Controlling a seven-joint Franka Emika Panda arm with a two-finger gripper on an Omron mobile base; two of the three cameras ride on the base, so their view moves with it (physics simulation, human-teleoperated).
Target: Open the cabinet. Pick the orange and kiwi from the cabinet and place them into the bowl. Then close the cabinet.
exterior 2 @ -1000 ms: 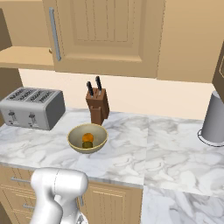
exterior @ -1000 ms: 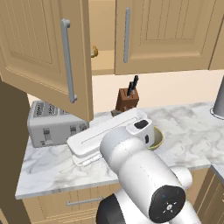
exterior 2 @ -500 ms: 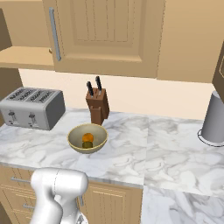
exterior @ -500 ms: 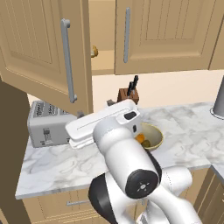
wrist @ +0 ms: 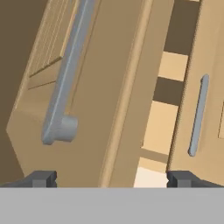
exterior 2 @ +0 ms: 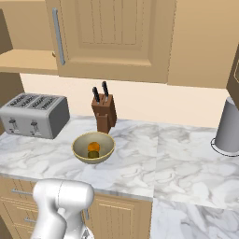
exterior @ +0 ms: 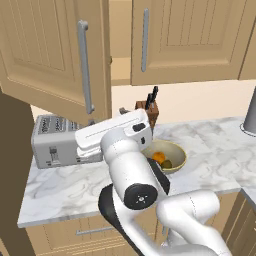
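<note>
While the left door hangs wide: the cabinet point(exterior: 150, 45) has its left door swung out toward the camera in the left base view and its right door shut flat against the frame.
Cabinet handles: each door carries a vertical grey bar; the open door's bar point(wrist: 65, 83) runs close in front of the hand camera, its lower mount just above the left tip.
Cabinet inside: through the gap between the doors the hand view shows pale shelf boards with dark spaces between them.
Jaws: spread wide, nothing between them; the gripper point(wrist: 111, 178) points at the open door's edge, its two dark tips far apart at the bottom of the hand view.
Bowl: the bowl point(exterior 2: 93, 147) sits on the marble surface point(exterior 2: 182, 163), just in front of the knife block point(exterior 2: 104, 112).
Orange: the orange point(exterior 2: 93, 146) lies inside the bowl.
Kiwi: the kiwi point(exterior 2: 93, 154) lies inside the bowl too, touching the orange on its near side in the right base view.
Toaster: the grey toaster point(exterior 2: 33, 115) stands on the surface to the left of the bowl, well apart from it.
Cylinder: a grey upright cylinder stands at the right end of the surface.
</note>
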